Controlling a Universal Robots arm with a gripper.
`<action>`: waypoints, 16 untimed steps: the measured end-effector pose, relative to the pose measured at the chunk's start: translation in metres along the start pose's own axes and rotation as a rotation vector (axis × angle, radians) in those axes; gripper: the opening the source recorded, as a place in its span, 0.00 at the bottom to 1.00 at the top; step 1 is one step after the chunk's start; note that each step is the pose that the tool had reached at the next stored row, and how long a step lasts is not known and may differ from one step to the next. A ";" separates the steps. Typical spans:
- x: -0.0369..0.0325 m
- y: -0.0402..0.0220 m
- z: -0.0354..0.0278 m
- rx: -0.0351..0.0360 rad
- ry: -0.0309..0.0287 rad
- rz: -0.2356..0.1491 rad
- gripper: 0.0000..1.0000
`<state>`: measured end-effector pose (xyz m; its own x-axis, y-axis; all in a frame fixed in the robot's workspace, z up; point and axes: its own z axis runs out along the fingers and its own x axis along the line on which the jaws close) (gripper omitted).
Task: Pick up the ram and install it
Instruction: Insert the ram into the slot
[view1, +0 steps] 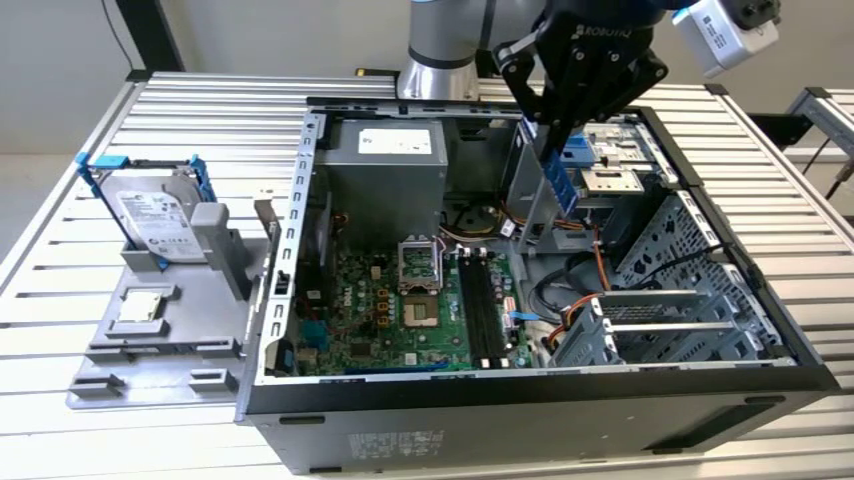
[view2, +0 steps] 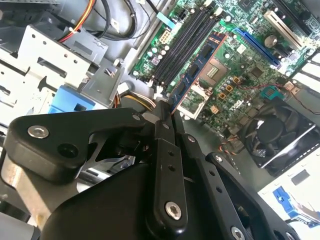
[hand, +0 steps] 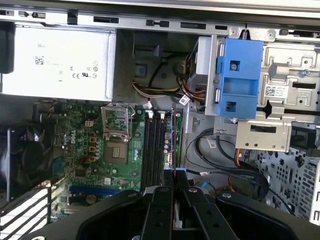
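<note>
Ram (view1: 562, 178) is off the worktop (view1: 80, 420), pinched at its upper end by the gripper (view1: 555, 128). It hangs lengthwise and a bit tilted over the open computer case (view1: 534, 385), well above the motherboard (view1: 387, 300). The gripper is pressed together on the stick. In the second wrist view the ram points down toward the black slots (view2: 185, 40), apart from them. My judgement: a good install needs a firm pinch with no twist, the long edge lined up along one slot, and a straight, even push, clear of the cables (view1: 601, 265).
</note>
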<state>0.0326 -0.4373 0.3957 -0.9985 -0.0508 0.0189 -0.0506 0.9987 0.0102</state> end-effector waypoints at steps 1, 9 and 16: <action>0.0000 0.0000 0.0002 0.0000 0.0000 0.000 0.00; 0.0000 0.0000 0.0022 -0.0001 0.0002 0.002 0.00; 0.0000 0.0000 0.0042 -0.0001 0.0003 0.004 0.00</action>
<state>0.0325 -0.4373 0.3915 -0.9987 -0.0469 0.0193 -0.0467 0.9989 0.0102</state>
